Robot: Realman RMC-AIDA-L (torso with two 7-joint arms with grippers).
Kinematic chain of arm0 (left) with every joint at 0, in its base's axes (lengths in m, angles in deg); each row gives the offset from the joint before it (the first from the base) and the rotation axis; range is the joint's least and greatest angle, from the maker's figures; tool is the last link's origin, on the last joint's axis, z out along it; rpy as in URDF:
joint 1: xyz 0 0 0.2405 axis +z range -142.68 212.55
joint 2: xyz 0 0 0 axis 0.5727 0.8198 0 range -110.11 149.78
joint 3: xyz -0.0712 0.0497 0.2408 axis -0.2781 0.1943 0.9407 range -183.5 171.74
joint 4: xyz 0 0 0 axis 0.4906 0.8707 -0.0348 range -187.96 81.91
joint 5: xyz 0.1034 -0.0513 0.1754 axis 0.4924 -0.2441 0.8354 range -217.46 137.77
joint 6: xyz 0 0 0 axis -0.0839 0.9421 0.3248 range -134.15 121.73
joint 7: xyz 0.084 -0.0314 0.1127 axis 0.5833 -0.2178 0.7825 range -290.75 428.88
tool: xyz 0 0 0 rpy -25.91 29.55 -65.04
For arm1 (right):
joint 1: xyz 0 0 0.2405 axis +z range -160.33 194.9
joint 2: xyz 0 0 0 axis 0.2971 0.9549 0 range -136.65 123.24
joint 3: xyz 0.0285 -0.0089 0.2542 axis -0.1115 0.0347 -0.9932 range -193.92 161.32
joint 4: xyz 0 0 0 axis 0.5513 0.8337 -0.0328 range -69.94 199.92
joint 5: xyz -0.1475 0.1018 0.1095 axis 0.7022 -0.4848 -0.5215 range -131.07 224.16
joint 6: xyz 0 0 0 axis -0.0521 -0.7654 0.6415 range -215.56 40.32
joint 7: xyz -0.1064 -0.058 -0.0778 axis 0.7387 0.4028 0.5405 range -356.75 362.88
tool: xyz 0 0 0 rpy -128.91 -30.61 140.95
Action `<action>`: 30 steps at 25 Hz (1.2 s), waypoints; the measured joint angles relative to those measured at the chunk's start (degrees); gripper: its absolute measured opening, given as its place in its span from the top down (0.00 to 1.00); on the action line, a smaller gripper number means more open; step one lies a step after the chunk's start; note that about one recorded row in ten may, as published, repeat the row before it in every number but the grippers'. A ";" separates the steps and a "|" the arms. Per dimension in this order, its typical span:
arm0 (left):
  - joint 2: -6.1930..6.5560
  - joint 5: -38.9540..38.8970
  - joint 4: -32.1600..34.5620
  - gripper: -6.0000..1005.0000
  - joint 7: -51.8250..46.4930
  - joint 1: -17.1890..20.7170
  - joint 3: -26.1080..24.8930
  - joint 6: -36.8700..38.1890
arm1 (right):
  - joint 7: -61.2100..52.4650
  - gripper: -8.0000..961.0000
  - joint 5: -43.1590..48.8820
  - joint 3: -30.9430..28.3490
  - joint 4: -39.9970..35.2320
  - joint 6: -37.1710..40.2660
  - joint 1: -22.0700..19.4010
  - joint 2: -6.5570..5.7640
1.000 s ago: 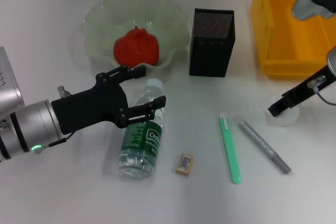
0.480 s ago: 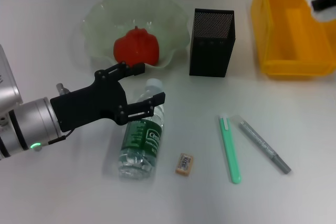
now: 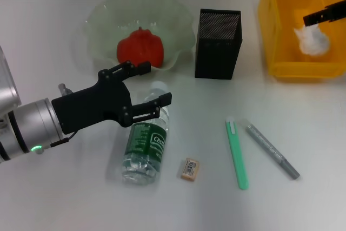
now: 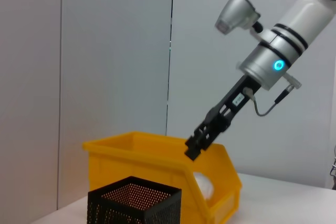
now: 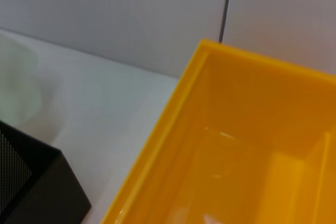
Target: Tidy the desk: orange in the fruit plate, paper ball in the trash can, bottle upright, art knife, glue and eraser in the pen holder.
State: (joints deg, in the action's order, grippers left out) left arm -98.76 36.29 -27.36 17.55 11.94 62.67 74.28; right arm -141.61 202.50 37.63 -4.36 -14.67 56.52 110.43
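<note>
Above the lying bottle (image 3: 145, 142), the left gripper (image 3: 145, 86) hangs with fingers apart; it should straddle the neck squarely, close firmly, then tip it upright.

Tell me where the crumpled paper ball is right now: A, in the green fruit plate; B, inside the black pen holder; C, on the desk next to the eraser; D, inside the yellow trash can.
D: the head view shows the white paper ball lying inside the yellow trash can, just below the right gripper, far from the eraser, fruit plate and pen holder.
</note>
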 joint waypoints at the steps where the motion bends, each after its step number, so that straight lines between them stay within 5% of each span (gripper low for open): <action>1: 0.03 -0.05 0.09 0.16 -0.13 -0.02 0.00 0.05 | 0.01 0.23 -0.35 -0.13 -1.49 0.15 -0.68 0.37; 5: -0.11 -0.27 1.21 0.16 -0.99 0.30 0.10 1.26 | 2.72 0.17 -6.94 0.68 -11.72 0.51 -7.07 2.20; 8: -0.23 -0.19 5.37 0.16 -6.12 1.48 0.74 2.40 | 8.84 0.14 -20.53 3.11 -17.64 0.38 -15.29 2.32; 15: -0.01 2.70 30.34 0.16 -28.45 10.38 10.25 -6.40 | 43.51 0.12 -57.78 8.40 -14.58 3.68 -35.17 2.45; 18: -0.01 10.23 44.33 0.16 -43.07 15.41 15.82 -15.53 | 54.71 0.12 -61.19 8.15 -7.43 8.94 -38.29 2.51; 19: -0.01 10.23 44.33 0.16 -43.07 15.41 15.82 -15.53 | 54.71 0.12 -61.19 8.15 -7.43 8.94 -38.29 2.51; 21: 0.00 22.99 56.35 0.16 -61.99 18.66 22.25 -23.13 | 60.23 0.12 -61.19 7.99 -2.80 11.36 -38.89 2.52; 25: -0.16 40.43 64.36 0.16 -87.21 18.88 28.19 -26.82 | 67.91 0.12 -61.20 7.97 4.97 13.79 -38.89 2.49; 30: -0.37 56.39 65.61 0.16 -107.69 14.43 33.57 -27.34 | 73.80 0.12 -63.03 7.99 10.88 15.64 -38.53 2.36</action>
State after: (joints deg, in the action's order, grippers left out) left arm -99.13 92.68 38.25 -90.14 26.36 96.24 46.95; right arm -67.81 139.47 45.62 6.52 0.96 17.99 112.79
